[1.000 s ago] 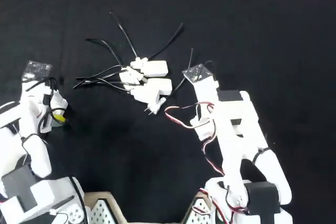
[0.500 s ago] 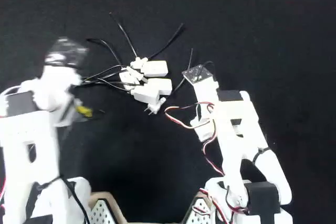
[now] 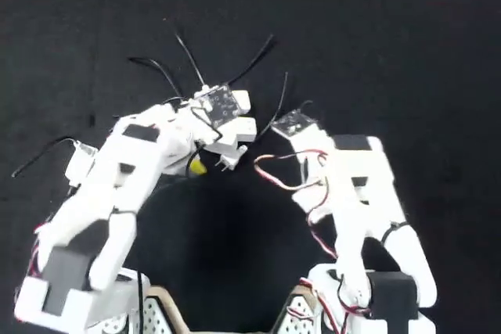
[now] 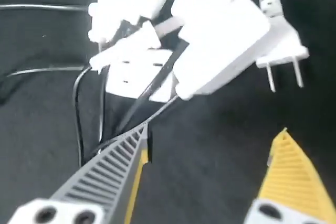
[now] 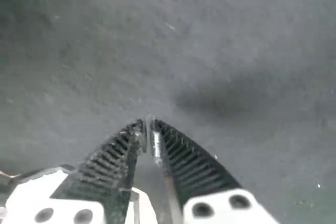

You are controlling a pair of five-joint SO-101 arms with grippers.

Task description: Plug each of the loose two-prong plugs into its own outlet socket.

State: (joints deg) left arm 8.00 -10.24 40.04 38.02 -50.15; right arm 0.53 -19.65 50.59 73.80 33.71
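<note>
I am holding my left claw wide apart just short of the white socket cluster. A loose two-prong plug is lying against one block there, prongs pointing towards me. Thin black cables are running right beside my grey finger. By closing here I am risking a snag that drags the whole tangle. My right claw is sitting pressed together over bare black cloth, gripping nothing.

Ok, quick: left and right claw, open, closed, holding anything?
Left claw: open, holding nothing.
Right claw: closed, empty.
</note>
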